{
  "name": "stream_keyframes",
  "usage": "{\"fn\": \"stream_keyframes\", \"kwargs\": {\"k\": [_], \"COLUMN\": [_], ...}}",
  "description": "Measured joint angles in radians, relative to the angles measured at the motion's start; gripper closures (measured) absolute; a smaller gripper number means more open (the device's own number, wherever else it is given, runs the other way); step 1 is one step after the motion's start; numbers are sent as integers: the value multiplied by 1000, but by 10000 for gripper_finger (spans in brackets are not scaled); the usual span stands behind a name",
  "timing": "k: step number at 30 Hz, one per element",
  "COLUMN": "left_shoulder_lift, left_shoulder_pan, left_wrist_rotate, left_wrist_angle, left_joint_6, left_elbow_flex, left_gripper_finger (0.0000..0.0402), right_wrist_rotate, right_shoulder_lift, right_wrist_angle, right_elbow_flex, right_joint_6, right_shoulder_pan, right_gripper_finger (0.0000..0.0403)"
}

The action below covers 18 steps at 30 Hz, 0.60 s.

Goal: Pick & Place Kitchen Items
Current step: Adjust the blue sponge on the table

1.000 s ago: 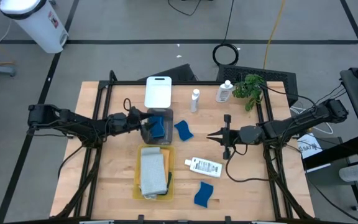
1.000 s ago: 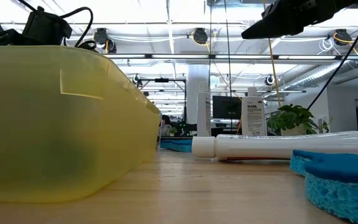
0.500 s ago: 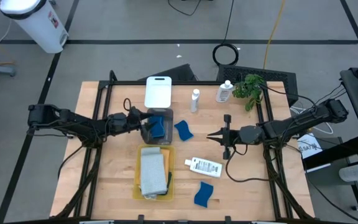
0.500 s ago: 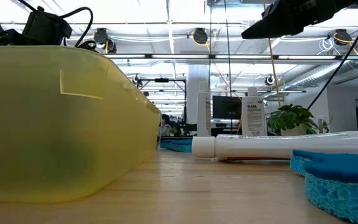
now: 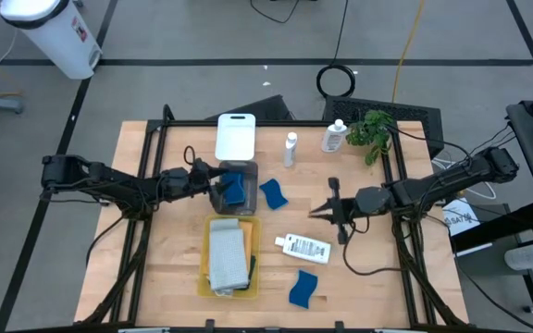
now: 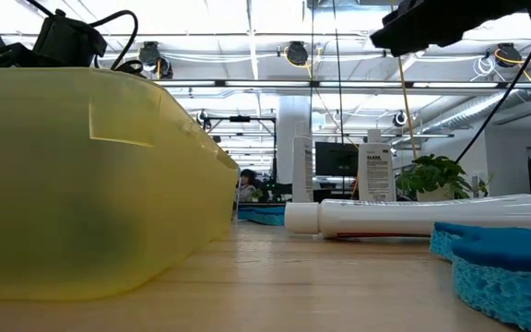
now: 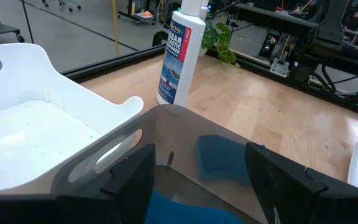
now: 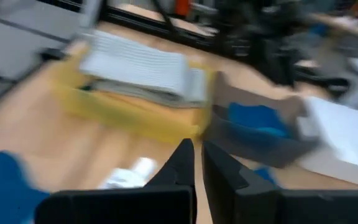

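1. Cloths look sorted: the folded cloths (image 5: 228,258), pale grey on top with a dark one peeking out at the edge, sit stacked inside the yellow tray (image 5: 205,278) near the front of the tabletop (image 5: 155,268).
2. Sponges are maybe halfway. One blue sponge (image 5: 236,190) is already down in the grey tray (image 5: 251,172). Another sponge (image 5: 273,193) lies loose just beside that tray, and a third sponge (image 5: 303,289) is out near the front edge.
3. Bottles seem untouched, going by the layout. One white bottle (image 5: 304,248) lies on its side mid-tabletop, a slim bottle (image 5: 291,149) stands near the back, and a wider bottle (image 5: 333,137) stands next to the plant (image 5: 370,129). The white tray (image 5: 235,136) is empty, so probably that's their home.
4. The left tool (image 5: 213,185) hovers at the grey tray with its fingers apart, holding nothing as far as the wrist view shows.
5. The right tool (image 5: 327,211) is pinched together and empty, hanging over bare wood between the loose sponge and the lying bottle.
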Motion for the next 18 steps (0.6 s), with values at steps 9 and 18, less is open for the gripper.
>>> {"fn": "stream_keyframes", "kwargs": {"k": [9, 18], "left_shoulder_lift": [0, 0], "left_shoulder_pan": [0, 0], "left_wrist_rotate": [-47, -86], "left_wrist_angle": [3, 3], "left_joint_6": [-29, -70], "left_elbow_flex": [0, 0], "left_gripper_finger": [149, 149], "right_wrist_rotate": [-253, -424], "right_shoulder_lift": [236, 640], "right_wrist_angle": [-13, -186], "right_elbow_flex": [46, 328], "right_joint_6": [35, -6], "right_shoulder_pan": [120, 205], "right_gripper_finger": [402, 403]}}
